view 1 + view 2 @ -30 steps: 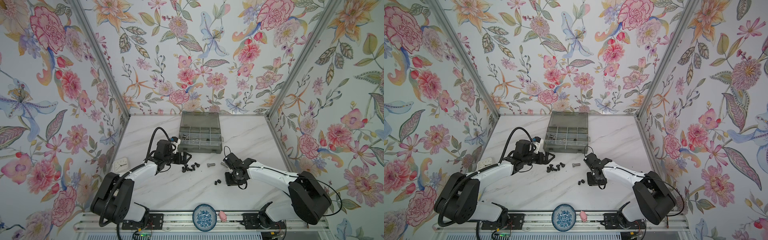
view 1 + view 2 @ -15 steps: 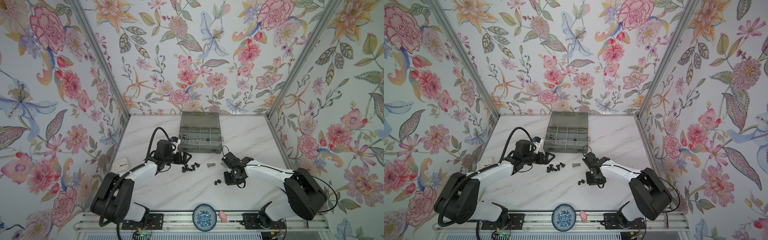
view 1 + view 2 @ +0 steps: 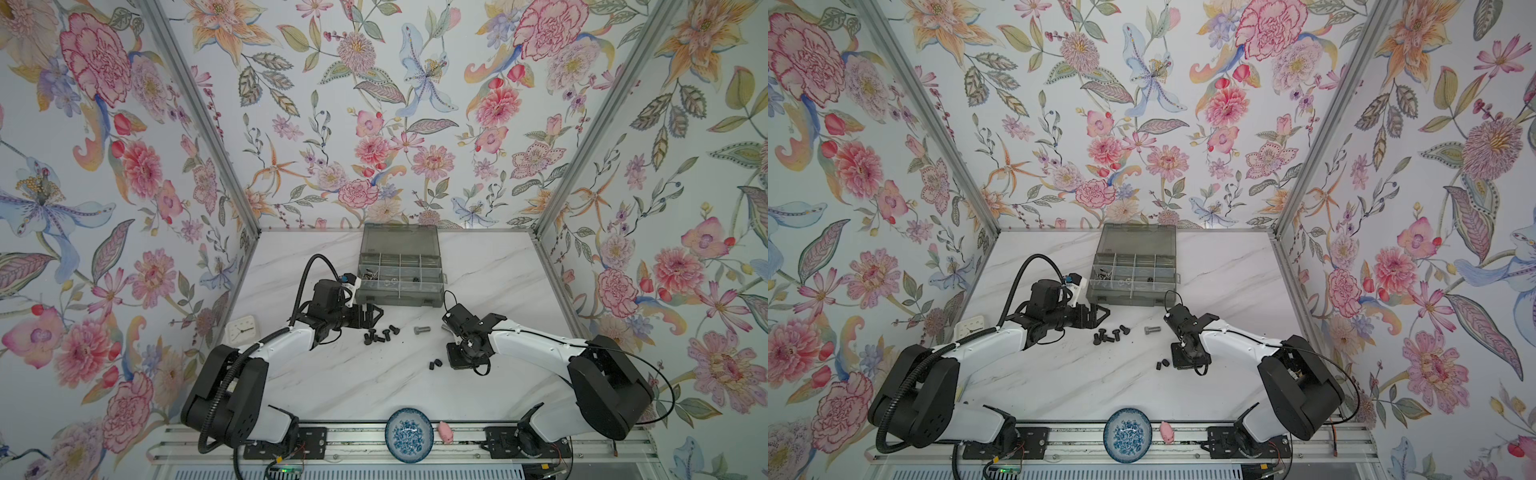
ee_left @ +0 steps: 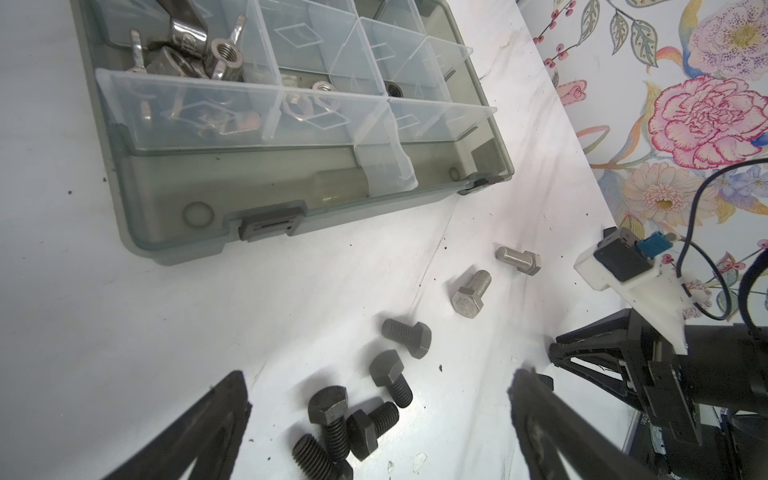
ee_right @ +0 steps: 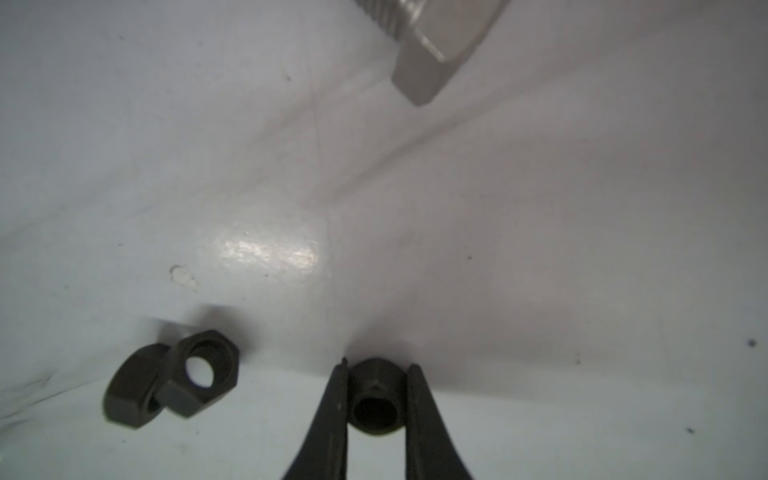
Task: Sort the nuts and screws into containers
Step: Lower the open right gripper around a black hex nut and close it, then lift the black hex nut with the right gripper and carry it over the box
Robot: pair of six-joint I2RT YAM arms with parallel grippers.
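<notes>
A small white clock lies at the left edge of the worktop, close to the wall. The left claw sits low with its jaws spread wide and empty. Its tips are just short of a heap of black screws, some of them touching. To the right, two silver screws lie apart on bare marble, the farther one close to the right arm's wrist.

Behind them stands the grey box, its lid folded back toward the rear wall. A narrow clear strip separates its front edge from the screws. Wing nuts fill one compartment on its left side.

Two loose nuts lean on each other just left of the right claw. That claw is down at the worktop, closed on a black nut.

The marble in front is bare down to the front rail, where a blue-and-white bowl sits. It is also bare from the right arm to the right wall.
</notes>
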